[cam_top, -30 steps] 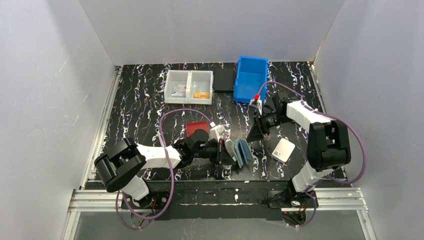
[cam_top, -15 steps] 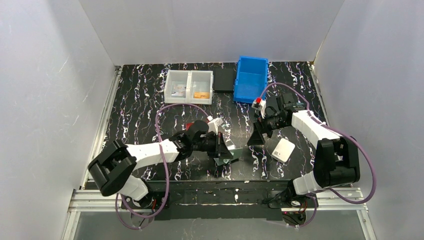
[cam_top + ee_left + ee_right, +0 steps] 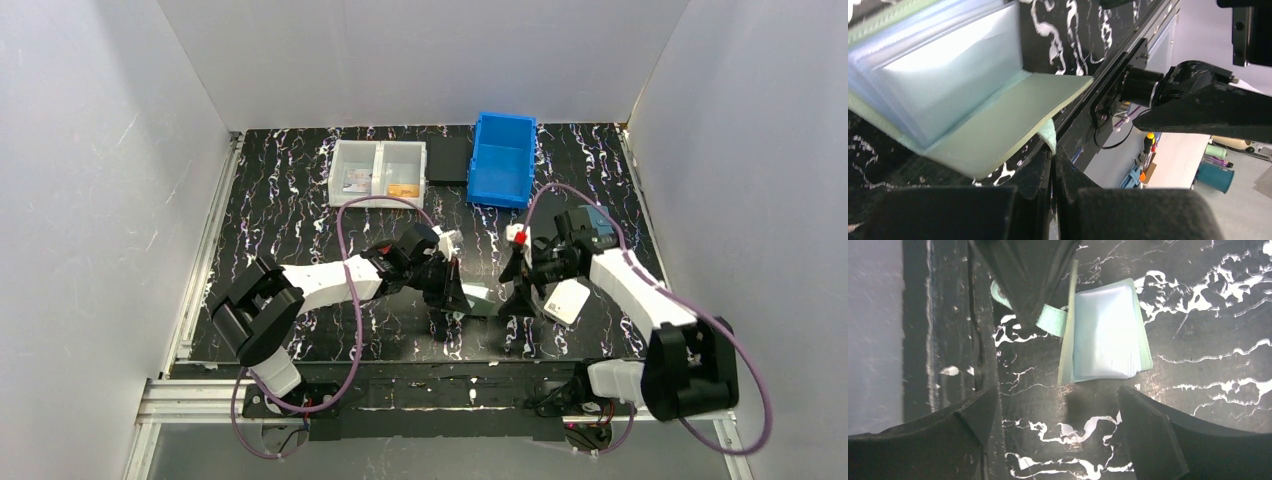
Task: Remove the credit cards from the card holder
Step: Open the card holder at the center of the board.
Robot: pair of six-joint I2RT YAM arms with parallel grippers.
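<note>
Card holder (image 3: 1105, 332) is held open above the table (image 3: 290, 220), near its front edge.
Left gripper (image 3: 458, 297) pinches its snap tab (image 3: 1053, 320) tight; holder judged light and floppy, sleeves (image 3: 943, 75) slick, cards best drawn by an exposed edge; right gripper (image 3: 1057, 395) above, spread wide, empty.

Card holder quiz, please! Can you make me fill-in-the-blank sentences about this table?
The left end effector grips the tab of the ___ card holder. The right end effector above it is ___. The bin at the back is ___.
Missing words: green; open; blue.
</note>
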